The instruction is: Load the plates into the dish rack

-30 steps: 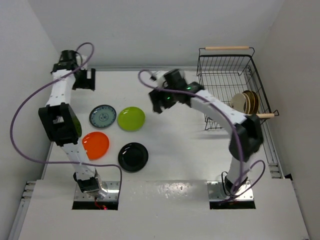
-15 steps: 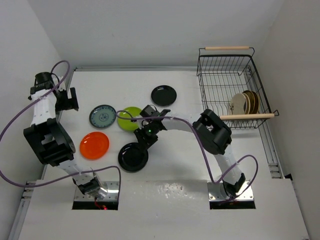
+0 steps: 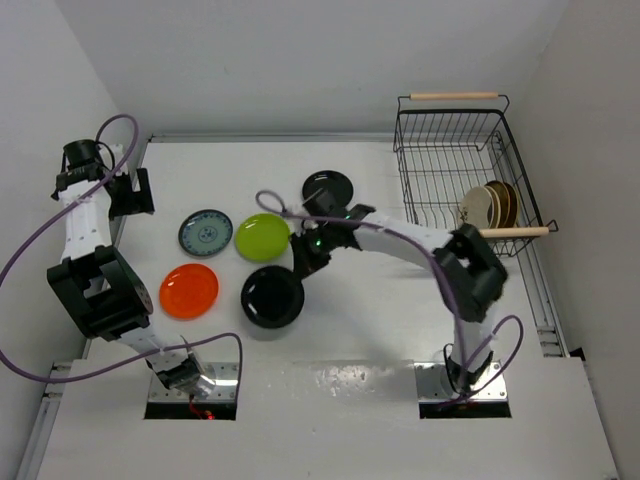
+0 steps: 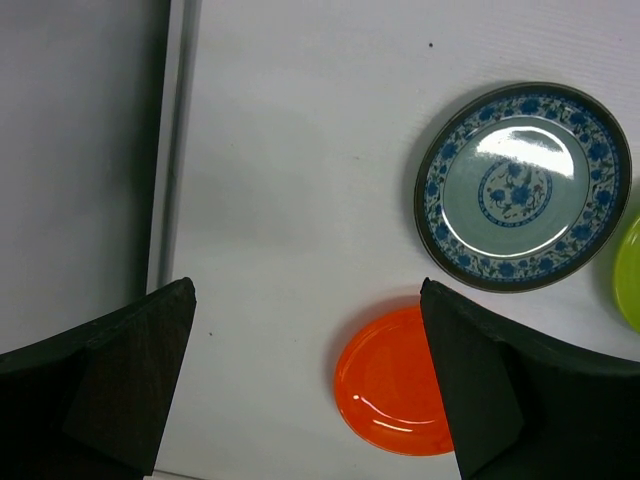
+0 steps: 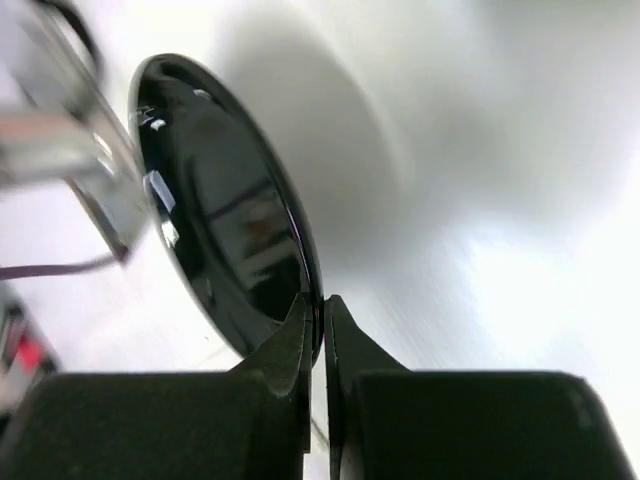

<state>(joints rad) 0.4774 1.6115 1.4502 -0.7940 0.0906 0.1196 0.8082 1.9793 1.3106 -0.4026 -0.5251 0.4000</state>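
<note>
My right gripper (image 3: 303,257) (image 5: 322,300) is shut on the rim of a glossy black plate (image 3: 272,297) (image 5: 230,210), which hangs tilted, clear of the table. A second black plate (image 3: 328,188) lies flat behind it. The lime green plate (image 3: 262,237), blue-grey patterned plate (image 3: 206,232) (image 4: 523,185) and orange plate (image 3: 190,290) (image 4: 395,385) lie on the table to the left. The black wire dish rack (image 3: 450,135) at the back right holds cream and mustard plates (image 3: 490,205) standing on edge. My left gripper (image 3: 132,192) (image 4: 305,300) hangs open above the table's left side, holding nothing.
A raised table edge (image 4: 170,150) and the side wall run close along the left gripper. The rack's wooden handles (image 3: 455,96) stick out at its far and near ends. The right arm's cable (image 3: 275,205) loops over the lime plate.
The right arm swung from the table's far middle down to the near black plate and shut on its rim; the plate shifted slightly right. The left gripper moved left and nearer.
</note>
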